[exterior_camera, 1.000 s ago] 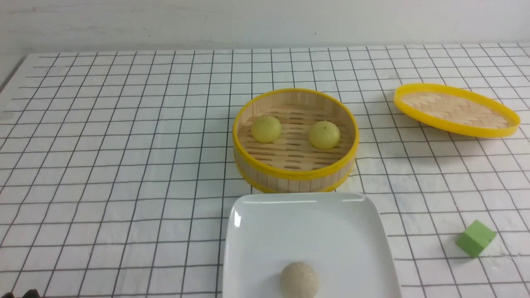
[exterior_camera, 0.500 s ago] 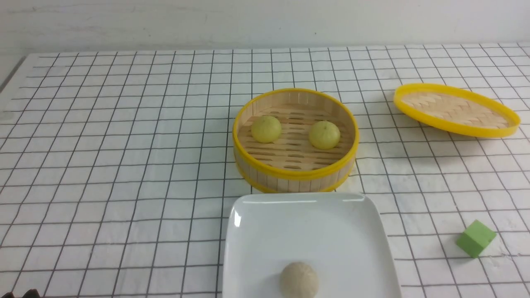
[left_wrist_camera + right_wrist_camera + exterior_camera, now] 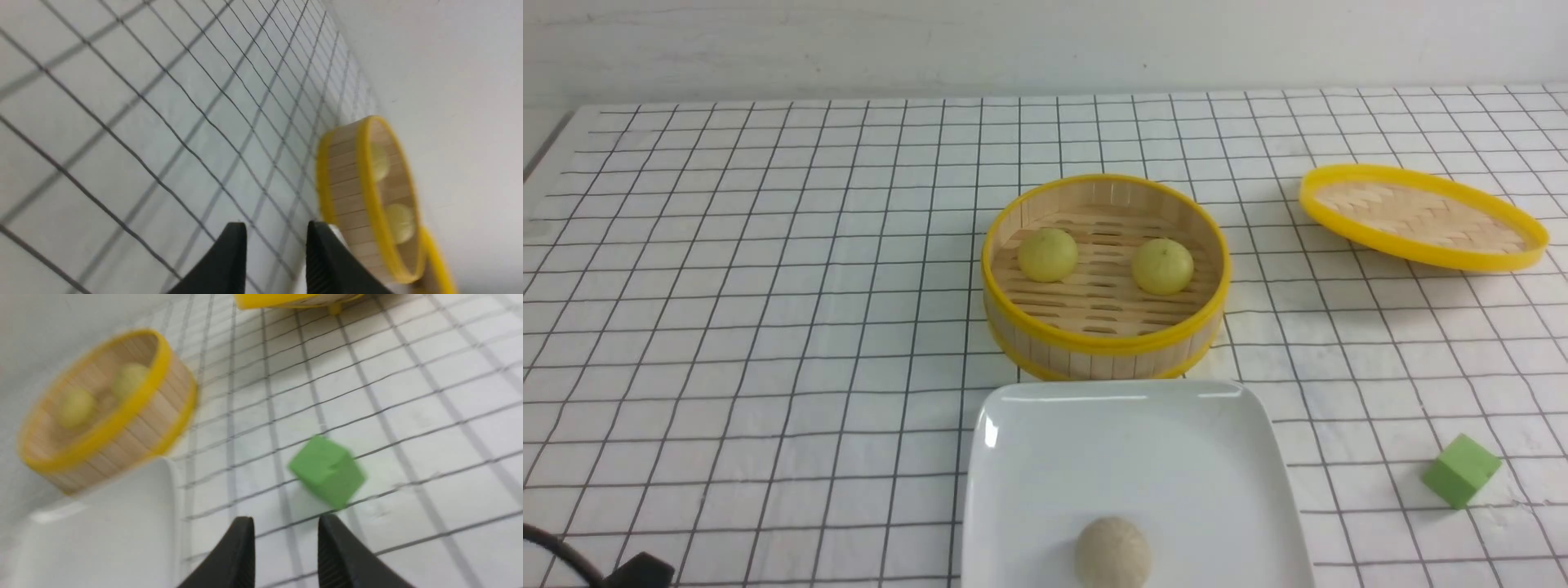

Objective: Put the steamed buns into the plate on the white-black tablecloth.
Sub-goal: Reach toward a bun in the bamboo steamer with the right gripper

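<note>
You are looking at a table covered by the white-black tablecloth [image 3: 768, 286]. Near its middle stands an open bamboo steamer [image 3: 1104, 347]. The steamed buns [image 3: 1162, 265] sit side by side on its slatted floor, apart from each other and from the wall. The lid [image 3: 1421, 216] lies well off to the right, woven side up and tilted, seemingly propped on its own knob. With it out of the way, the buns look reachable from above.

The plate [image 3: 1135, 441] lies just in front of the steamer, on the robot's side, which should keep the carry short. A beige-grey bun [image 3: 1112, 553] rests on the plate's near part. Neither yellow-green bun is there yet, so the task looks barely begun. A green cube [image 3: 1460, 470] sits alone on the cloth, right of the plate.

Both arms appear low and drawn back. Only a dark piece of the left arm [image 3: 637, 569], with a cable, shows at the front view's lower left corner, and the right arm does not show there.

Your left gripper [image 3: 274, 245] hangs close over the cloth, apparently rolled sideways, pointing toward the steamer. Its jaws stand a modest gap apart with nothing between them. Your right gripper [image 3: 284, 539] points at the cloth between plate and cube, its jaws likewise parted and empty.
</note>
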You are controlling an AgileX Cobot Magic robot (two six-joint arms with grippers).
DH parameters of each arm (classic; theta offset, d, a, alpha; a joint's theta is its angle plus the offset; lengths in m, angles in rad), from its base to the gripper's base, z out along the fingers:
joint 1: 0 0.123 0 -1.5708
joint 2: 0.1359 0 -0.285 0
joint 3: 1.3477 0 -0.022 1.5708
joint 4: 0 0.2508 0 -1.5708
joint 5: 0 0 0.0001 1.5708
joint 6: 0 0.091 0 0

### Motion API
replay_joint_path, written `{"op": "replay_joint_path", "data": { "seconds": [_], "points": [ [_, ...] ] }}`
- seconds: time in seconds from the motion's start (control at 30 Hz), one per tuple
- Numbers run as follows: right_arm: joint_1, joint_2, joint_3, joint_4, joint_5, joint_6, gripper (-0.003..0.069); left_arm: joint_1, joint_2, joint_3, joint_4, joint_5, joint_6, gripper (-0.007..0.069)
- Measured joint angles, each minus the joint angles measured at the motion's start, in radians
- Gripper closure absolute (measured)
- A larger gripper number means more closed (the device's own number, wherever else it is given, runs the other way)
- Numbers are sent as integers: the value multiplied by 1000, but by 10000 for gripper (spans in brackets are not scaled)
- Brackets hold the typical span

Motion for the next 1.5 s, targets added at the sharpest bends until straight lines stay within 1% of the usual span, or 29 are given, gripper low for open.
{"op": "replay_joint_path", "data": {
  "seconds": [0.03, 0.07, 0.13, 0.17, 0.37, 0.4, 0.43, 0.5, 0.53, 0.63, 0.67, 0.77, 0.8, 0.83, 0.87, 0.93, 1.0, 1.03, 1.13, 1.17, 1.2, 1.23, 1.27, 1.3, 1.33, 1.37, 1.4, 1.47, 1.5],
  "points": [
    [0, 0, 0, 74, -10, 47, 419, 0, 0, 0, -31, -5, -38, 384],
    [0, 0, 0, 88, -12, 62, 419, 0, 0, 0, -35, -8, -43, 384],
    [0, 0, 0, 206, -21, 112, 419, 0, 0, 0, -58, -28, -77, 384],
    [0, 0, 0, 228, -23, 119, 419, 0, 0, 0, -57, -31, -79, 384],
    [0, 0, -5, 283, -12, 93, 419, 0, 0, 0, -47, -106, -91, 399],
    [0, 0, -21, 287, -12, 82, 420, 0, 0, -9, -47, -98, -80, 414],
    [0, 0, -64, 283, -25, 43, 430, 0, 0, -44, -36, -67, -36, 461],
    [0, 23, -176, 225, -62, -52, 480, 0, 2, -160, -9, -5, 52, 558],
    [0, 53, -224, 191, -64, -92, 509, 0, 13, -207, 4, 25, 81, 589],
    [0, 146, -353, 75, -22, -178, 606, 0, 93, -329, 25, 134, 138, 620],
    [0, 246, -427, -13, 49, -197, 659, 0, 185, -405, 40, 240, 193, 622],
    [-1, 471, -546, -153, 277, -161, 670, 0, 437, -527, 73, 492, 318, 622],
    [-1, 551, -569, -199, 364, -121, 667, 0, 514, -560, 80, 576, 361, 622],
    [-1, 583, -575, -205, 377, -115, 666, 0, 529, -565, 81, 588, 370, 622],
    [-1, 678, -587, -230, 435, -79, 663, 0, 626, -594, 88, 651, 428, 622],
    [8, 827, -600, -222, 476, -78, 659, 0, 728, -619, 90, 685, 497, 622],
    [35, 940, -624, -147, 468, -132, 655, 0, 815, -636, 91, 685, 552, 622],
    [62, 1005, -644, -96, 455, -186, 648, 0, 852, -641, 91, 679, 574, 622],
    [153, 1146, -732, 59, 394, -313, 606, 0, 915, -644, 91, 668, 597, 614],
    [169, 1168, -739, 69, 389, -320, 596, 0, 915, -644, 91, 668, 597, 614],
    [242, 1257, -805, 140, 343, -368, 550, 0, 947, -645, 90, 667, 607, 603],
    [261, 1280, -813, 145, 338, -372, 538, 0, 947, -645, 90, 666, 607, 603],
    [330, 1376, -891, 160, 306, -394, 483, 0, 971, -645, 90, 666, 613, 589],
    [337, 1388, -891, 160, 306, -395, 477, 0, 973, -645, 90, 666, 614, 587],
    [385, 1490, -981, 131, 304, -391, 419, 0, 986, -645, 90, 666, 621, 567],
    [388, 1500, -992, 126, 304, -386, 414, 0, 987, -645, 90, 666, 623, 561],
    [405, 1582, -1102, 40, 315, -349, 372, 0, 991, -645, 92, 671, 635, 530],
    [408, 1619, -1157, -14, 319, -327, 357, 0, 991, -645, 95, 675, 647, 503],
    [408, 1669, -1243, -95, 321, -287, 340, 0, 991, -645, 98, 689, 664, 463]
  ]
}}
